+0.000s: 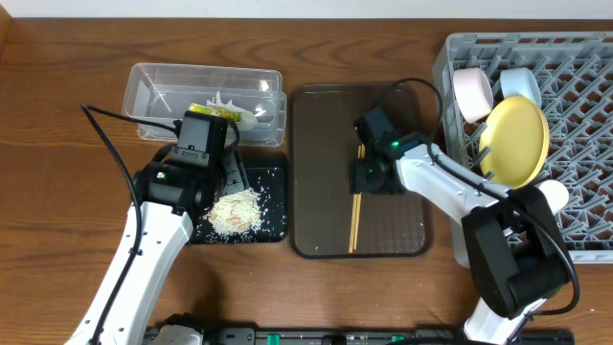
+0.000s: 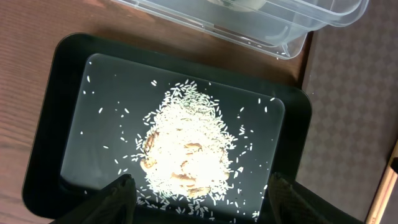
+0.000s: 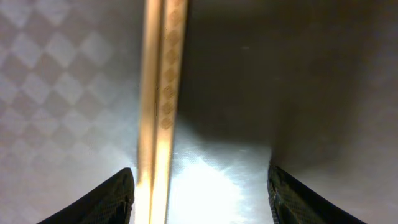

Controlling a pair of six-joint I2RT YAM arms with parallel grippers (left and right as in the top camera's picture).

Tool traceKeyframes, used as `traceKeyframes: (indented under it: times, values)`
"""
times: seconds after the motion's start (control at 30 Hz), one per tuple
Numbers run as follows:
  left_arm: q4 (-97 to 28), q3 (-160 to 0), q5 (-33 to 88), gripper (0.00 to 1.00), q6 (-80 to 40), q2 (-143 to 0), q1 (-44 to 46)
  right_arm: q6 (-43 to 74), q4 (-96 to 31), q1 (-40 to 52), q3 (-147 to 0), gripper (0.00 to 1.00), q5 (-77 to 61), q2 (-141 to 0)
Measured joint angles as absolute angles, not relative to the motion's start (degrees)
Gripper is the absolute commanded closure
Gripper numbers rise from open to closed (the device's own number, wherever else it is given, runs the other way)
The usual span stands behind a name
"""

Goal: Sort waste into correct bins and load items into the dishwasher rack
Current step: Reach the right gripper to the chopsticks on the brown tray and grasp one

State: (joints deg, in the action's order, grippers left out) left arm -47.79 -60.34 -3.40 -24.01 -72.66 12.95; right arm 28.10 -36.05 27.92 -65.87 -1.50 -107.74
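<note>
Left claw [image 2: 200, 191] spread above crumbs [image 2: 186, 146] in black tray [image 2: 46, 124]; right claw [image 3: 202, 186] spread above chopsticks [image 3: 159, 93] on brown tray [image 1: 395, 222].

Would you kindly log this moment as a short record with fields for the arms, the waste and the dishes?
left gripper: open, above the black tray
right gripper: open, low over the brown tray, with the chopsticks beneath, nearer one fingertip
rice crumbs: piled in the black tray, some scattered
snack wrapper: inside the clear tub
chopsticks: lying side by side on the brown tray
dishwasher rack: holds the yellow plate, pink bowl and light-blue bowl
</note>
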Motion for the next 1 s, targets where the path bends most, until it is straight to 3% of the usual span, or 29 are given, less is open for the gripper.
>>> traceKeyframes:
  times: [1.0]
  values:
    - [-47.8,-60.3,-3.4,0.29,-24.0,-72.7,13.0,28.1,-35.3,28.6,-64.3,0.34,4.1,-105.6]
